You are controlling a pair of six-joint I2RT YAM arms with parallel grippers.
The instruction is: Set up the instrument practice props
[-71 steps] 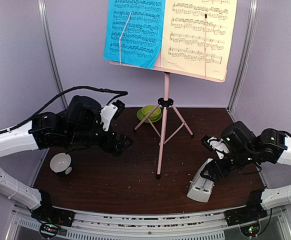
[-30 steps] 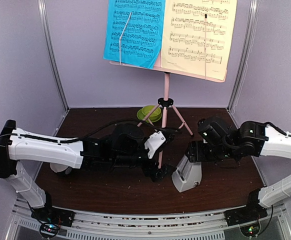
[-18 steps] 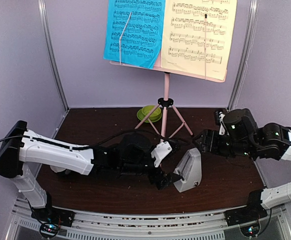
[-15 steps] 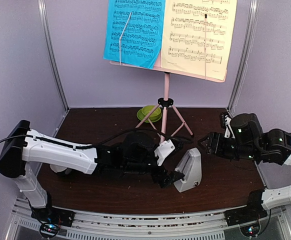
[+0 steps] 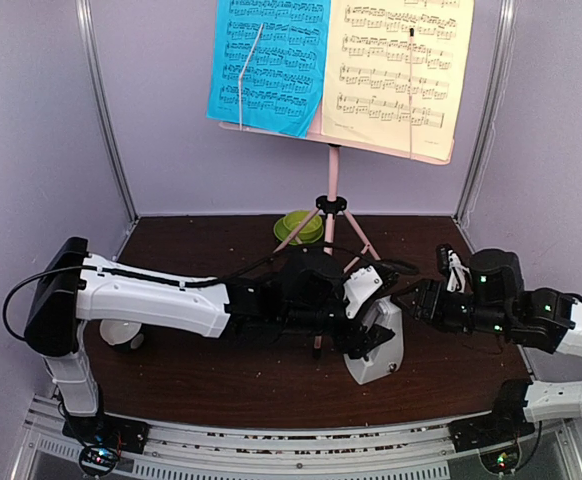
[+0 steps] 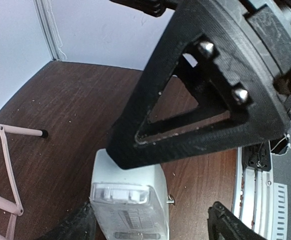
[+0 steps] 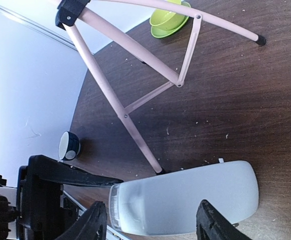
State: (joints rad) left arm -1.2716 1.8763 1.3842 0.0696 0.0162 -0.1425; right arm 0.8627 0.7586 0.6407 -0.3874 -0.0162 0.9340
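The pink music stand [image 5: 332,215] stands at the middle back with a blue sheet [image 5: 269,62] and a pale-yellow sheet [image 5: 398,68] on its desk. In front of it the white metronome [image 5: 377,345] stands upright on the table. My left gripper [image 5: 369,328] is open, one finger on either side of the metronome [image 6: 130,202]; the right-hand fingertip [image 6: 230,227] stays clear of it. My right gripper [image 5: 412,303] hangs open just right of the metronome [image 7: 185,197], holding nothing. One triangular finger [image 6: 195,100] of it fills the left wrist view.
A green cup and saucer [image 5: 299,228] sit behind the stand's legs [image 7: 120,37]. A small white-and-black bowl [image 5: 121,330] sits at the left edge, partly behind my left arm. A stand foot [image 6: 44,134] rests close to the metronome. Booth walls enclose three sides.
My right gripper moved up and away from the metronome. My left arm reached right until its jaws came round the metronome, which now stands upright.
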